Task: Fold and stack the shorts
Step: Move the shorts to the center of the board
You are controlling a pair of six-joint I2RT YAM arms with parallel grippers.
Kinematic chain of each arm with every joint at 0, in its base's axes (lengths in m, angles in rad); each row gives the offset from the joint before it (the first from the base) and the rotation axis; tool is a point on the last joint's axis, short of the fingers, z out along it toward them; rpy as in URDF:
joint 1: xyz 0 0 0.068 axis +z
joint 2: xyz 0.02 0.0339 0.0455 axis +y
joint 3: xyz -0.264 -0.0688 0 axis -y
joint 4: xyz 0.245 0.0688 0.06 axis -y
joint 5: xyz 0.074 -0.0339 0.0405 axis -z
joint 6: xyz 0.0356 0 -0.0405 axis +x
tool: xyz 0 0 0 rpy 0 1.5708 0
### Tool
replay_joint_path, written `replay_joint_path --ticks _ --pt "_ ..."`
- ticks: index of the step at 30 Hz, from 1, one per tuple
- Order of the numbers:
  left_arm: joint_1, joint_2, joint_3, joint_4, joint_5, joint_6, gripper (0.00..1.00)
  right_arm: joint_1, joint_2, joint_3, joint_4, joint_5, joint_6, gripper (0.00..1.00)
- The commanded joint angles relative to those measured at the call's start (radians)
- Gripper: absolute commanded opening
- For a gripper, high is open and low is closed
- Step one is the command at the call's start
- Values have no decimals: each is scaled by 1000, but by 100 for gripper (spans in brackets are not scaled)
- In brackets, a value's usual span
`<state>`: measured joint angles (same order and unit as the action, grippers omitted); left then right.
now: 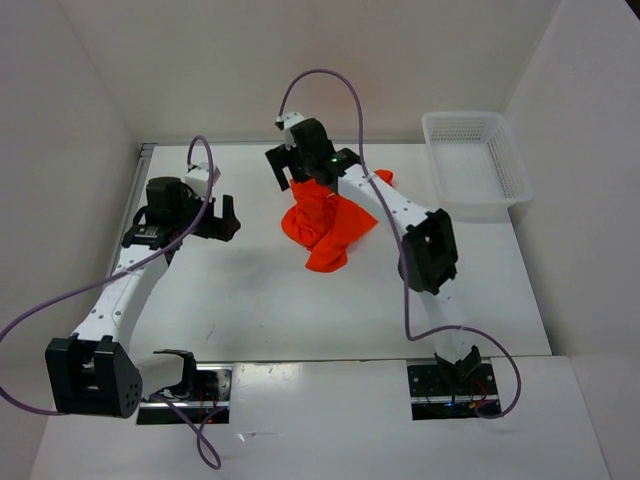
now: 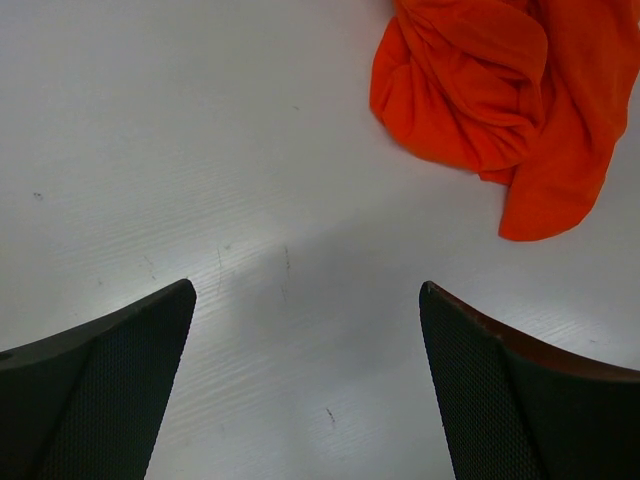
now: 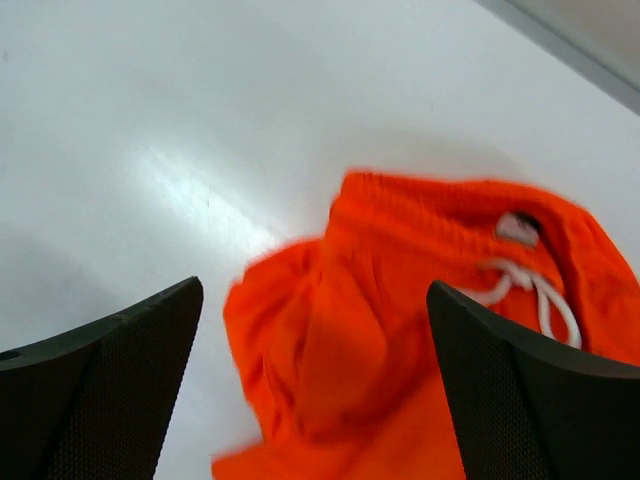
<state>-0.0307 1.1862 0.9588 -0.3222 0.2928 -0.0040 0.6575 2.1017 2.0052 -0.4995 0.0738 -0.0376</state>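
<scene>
Shorts (image 1: 325, 225) are lying crumpled mid-table (image 1: 250, 290), partly under the right arm, with the white drawstring (image 3: 512, 272) showing. Right gripper (image 3: 313, 286) is hovering over them - fingers spread, pinching nothing. Left gripper (image 2: 307, 287) is also gaping wide - over bare table, shorts off to its side. White basket (image 1: 475, 165) is sitting far right.

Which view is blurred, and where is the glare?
Right wrist: the shorts are smeared and soft-edged, and there is a bright glare patch on the table. Left wrist: sharp, table scratches readable, only a faint sheen. Top external: even light, faint soft shadows.
</scene>
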Motion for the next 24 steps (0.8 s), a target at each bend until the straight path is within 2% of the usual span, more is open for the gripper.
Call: replay_joint_path --ticks 1,3,6,10,14,15,16,18,19,21,24 --pt "-2 -11 -18 9 11 4 99 -41 188 199 53 85 67 98" --pt "-2 -11 -19 9 11 4 99 -18 301 323 53 168 77 98" --pt "-2 -11 -29 0 11 4 99 7 397 404 53 297 68 100" --pt "-2 10 -29 0 11 4 99 7 423 360 53 346 77 100" --pt "-2 20 -29 0 11 4 99 16 383 242 33 278 88 98" --pt "-2 20 -29 9 22 4 99 27 374 216 33 277 88 92" --pt "-2 20 -44 9 22 4 99 27 374 216 33 268 88 71" --pt "-2 29 -57 18 22 4 99 27 386 216 33 299 88 40" --pt "-2 29 -57 18 22 4 99 27 386 231 33 335 88 17" --pt "-2 29 -68 18 43 4 99 27 362 231 45 369 78 1" --pt "-2 56 -77 18 55 4 99 27 266 215 56 403 53 0"
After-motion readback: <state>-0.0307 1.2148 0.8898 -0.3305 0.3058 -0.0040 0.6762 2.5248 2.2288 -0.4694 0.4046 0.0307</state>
